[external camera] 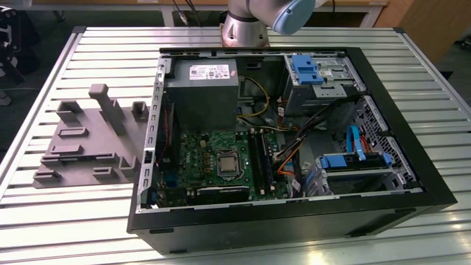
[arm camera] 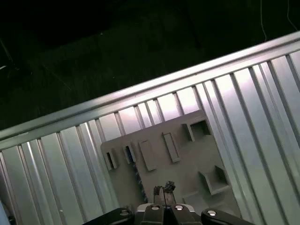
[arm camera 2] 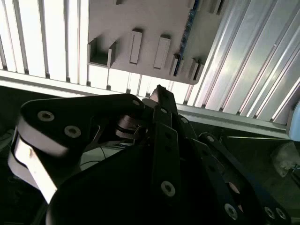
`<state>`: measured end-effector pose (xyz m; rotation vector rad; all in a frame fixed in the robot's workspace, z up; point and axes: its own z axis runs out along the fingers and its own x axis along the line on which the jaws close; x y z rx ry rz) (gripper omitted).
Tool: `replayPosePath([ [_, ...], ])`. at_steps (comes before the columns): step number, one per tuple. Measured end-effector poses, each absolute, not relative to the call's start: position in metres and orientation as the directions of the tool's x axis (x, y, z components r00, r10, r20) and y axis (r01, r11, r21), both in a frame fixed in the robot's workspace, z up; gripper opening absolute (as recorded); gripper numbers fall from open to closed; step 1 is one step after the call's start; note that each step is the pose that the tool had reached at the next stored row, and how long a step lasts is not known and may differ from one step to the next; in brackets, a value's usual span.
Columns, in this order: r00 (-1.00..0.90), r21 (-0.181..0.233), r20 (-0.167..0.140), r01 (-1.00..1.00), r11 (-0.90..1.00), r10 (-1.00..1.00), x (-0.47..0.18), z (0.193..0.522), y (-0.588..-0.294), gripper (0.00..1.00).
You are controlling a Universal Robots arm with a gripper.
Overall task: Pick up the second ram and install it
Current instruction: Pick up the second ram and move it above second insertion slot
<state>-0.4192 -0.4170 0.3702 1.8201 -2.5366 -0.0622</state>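
second ram [arm camera 2: 186, 33] is standing on its long edge in the grey fixture plate [arm camera 2: 140, 18], one end tucked between a pair of small upright blocks. From above you mostly get its thin blue-green edge.

Rest of the scene, big stuff first. Everything sits on a slatted aluminium table [external camera: 243, 38]. Most of the exterior view's right is an open black PC case [external camera: 294, 223] lying on its side with the insides facing up. In there you can see:

- a grey power supply [external camera: 200, 94]
- the green motherboard [external camera: 195, 157] with its square silver processor [external camera: 226, 164]
- drive cages [external camera: 308, 69] with blue latches
- a tangle of coloured cables

The fixture plate lies flat on the table just beside the case, on the exterior view's left, with blocks of different heights sticking up. I can't make out the stick from that angle. The arm [external camera: 246, 25] rises from the far side of the table behind the case.

In the first wrist view the gripper [arm camera: 163, 189] hangs over the fixture plate. Its two fingertips are pressed together with nothing between them. They look near the blue-green edge of the stick but apart from it, not gripping it. They are well above the plate.
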Motion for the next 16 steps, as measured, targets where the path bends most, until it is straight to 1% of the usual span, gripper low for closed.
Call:
replayPosePath([
  [16, -0.115, 0.043, -0.008, -0.993, 0.114, -0.993, -0.4193, 0.3694, -0.4173, 0.11],
])
